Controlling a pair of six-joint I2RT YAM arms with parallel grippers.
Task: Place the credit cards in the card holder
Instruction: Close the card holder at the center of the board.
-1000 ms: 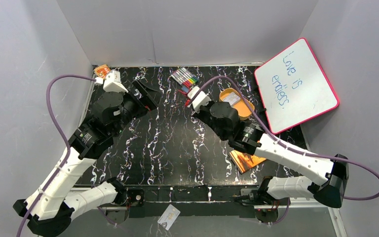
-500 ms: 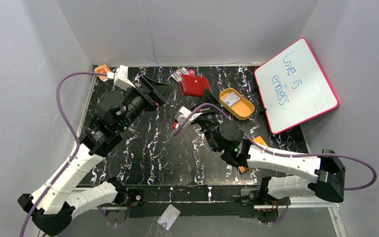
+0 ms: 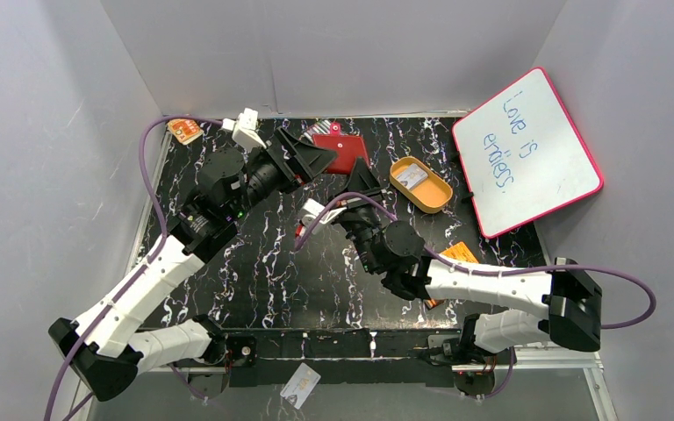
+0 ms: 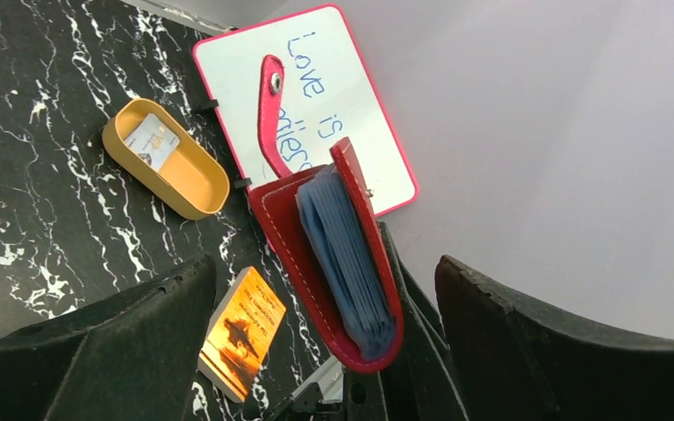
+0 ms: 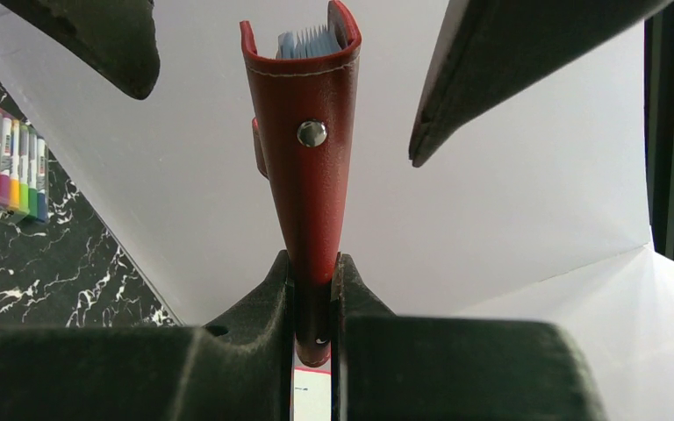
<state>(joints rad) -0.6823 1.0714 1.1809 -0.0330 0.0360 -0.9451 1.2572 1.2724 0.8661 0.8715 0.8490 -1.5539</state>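
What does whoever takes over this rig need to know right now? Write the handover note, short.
Right gripper: shut on the card holder, holding it roughly flat off the table, with the snap tab undone and blue sleeves showing at the open end.
Left gripper: open and empty, with a finger on either side of the holder's open end.
Cards: one credit card lies in the orange tray. A second card lies in front of the arm bases, off the marbled surface.
Done: holder picked up and unsnapped.
Left: fetch both cards and slot them in. No card is visibly inside.
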